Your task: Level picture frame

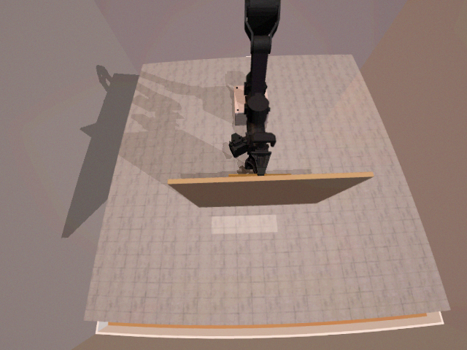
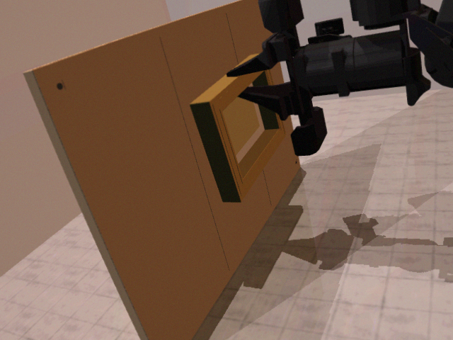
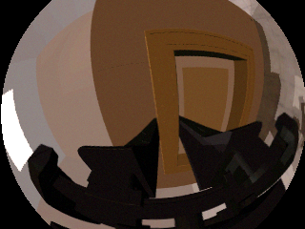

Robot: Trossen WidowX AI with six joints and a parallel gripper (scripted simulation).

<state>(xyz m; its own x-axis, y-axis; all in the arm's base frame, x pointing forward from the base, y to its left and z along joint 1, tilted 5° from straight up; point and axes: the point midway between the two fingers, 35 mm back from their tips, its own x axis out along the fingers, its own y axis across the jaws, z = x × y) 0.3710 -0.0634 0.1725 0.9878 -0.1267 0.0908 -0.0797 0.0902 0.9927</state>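
The picture frame [image 1: 281,174] [image 2: 216,93] [image 3: 164,86] is ochre with a pale inner border and sits against the front of the upright brown panel [image 1: 260,194] [image 2: 127,164] [image 3: 124,62]. My gripper [image 1: 260,173] [image 2: 233,85] [image 3: 167,120] is shut on the frame's top bar, one finger above it and one inside the opening. In the exterior view the frame's near side runs roughly along the panel's thin seam; I cannot tell a small tilt. The screw and the notched strip are hidden behind the frame.
The arm [image 1: 260,68] [image 2: 351,66] reaches to the panel from its front side. A pale block [image 1: 239,99] stands partly under the arm. Dark dots [image 2: 59,86] mark the panel's corners. A pale rectangle [image 1: 244,224] lies behind the panel.
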